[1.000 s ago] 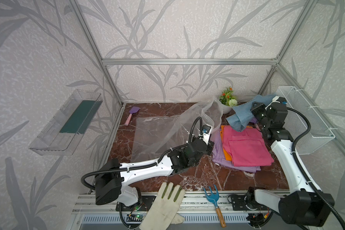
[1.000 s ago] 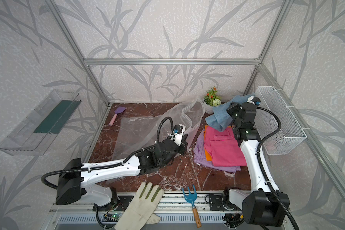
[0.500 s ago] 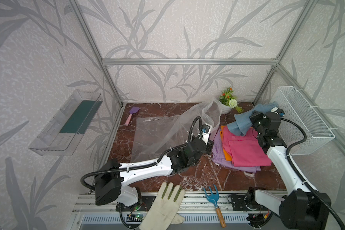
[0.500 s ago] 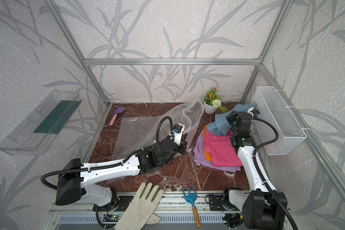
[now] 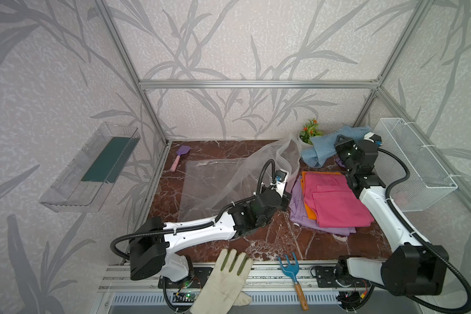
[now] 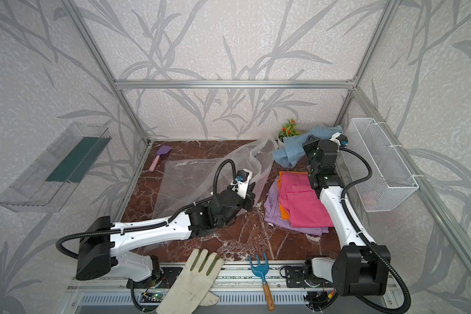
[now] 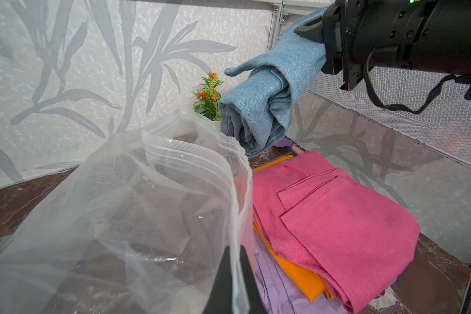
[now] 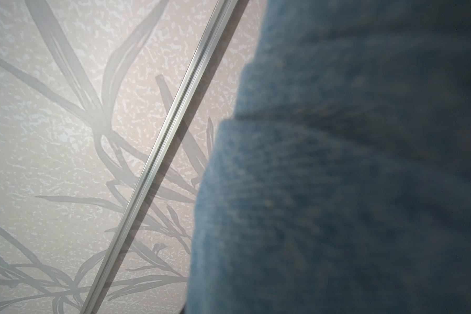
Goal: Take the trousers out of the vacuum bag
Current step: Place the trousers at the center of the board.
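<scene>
**A:** In the right claw [image 5: 337,143], what is there?

**B:** The denim trousers [image 5: 320,152], pinched by one end and lifted clear of the bench [image 5: 283,244]. The loose roll droops below and ahead of the claw.

**A:** And the left claw [image 7: 234,261]?

**B:** Closed on the open edge of the bag [image 5: 215,185], holding the mouth up. The plastic beyond it looks empty, as far as the crinkles let me tell.

**A:** The other pairs?

**B:** Stacked on the bench just beside the left claw and below the right one: the pink pair [image 5: 335,201] on top, the orange pair [image 5: 309,210] under it, the lilac pair [image 5: 298,206] at the bottom. All lie outside the bag.

**A:** So which step is this?

**B:** The last one, I judge. The final pair is out and only wants setting down.

**A:** What does the next move call for?

**B:** Bring the right claw low over the pink pair, let the denim settle, then open. The roll hangs near the little plant [image 5: 310,131], so swing clear of that.
</scene>
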Robot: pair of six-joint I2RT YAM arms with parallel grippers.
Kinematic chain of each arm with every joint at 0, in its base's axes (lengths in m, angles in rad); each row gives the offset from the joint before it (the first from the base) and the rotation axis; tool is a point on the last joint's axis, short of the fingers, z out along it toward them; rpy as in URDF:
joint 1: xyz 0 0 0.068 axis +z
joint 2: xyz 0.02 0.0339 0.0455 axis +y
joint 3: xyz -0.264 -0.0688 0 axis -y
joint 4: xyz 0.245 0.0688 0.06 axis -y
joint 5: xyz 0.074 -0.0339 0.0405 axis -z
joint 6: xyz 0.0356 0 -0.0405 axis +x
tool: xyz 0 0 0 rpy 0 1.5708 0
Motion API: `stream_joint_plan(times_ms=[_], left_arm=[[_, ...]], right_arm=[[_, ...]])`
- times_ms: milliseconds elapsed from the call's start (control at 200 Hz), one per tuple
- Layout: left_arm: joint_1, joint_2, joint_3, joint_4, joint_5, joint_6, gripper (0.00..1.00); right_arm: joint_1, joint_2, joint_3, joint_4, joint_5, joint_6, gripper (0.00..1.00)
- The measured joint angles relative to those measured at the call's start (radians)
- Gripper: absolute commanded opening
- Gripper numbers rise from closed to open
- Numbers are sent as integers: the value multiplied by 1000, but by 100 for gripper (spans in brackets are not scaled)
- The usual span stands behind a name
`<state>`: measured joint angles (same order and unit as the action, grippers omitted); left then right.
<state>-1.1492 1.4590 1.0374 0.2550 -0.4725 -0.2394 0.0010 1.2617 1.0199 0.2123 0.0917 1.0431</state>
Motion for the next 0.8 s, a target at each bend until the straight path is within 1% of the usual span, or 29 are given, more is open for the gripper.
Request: stream_joint_plan(times_ms=[155,260,345,560,800], left_arm=[[1,0,-1,0,0,0,0],[5,0,-1,1,1,0,0],[6,0,-1,0,2,0,0],[14,6,-1,0,5,-6,0],[22,24,-1,0,14,-9,0]], right_arm=[[0,-79,-176,19,15,17,0],[-10,-166,-317,11,37,34,0],[-32,-248,-388,-24,58,40,0],[-39,-449,-445,-183,80,14,0],[-45,-534,-477,-311,84,-22,0]])
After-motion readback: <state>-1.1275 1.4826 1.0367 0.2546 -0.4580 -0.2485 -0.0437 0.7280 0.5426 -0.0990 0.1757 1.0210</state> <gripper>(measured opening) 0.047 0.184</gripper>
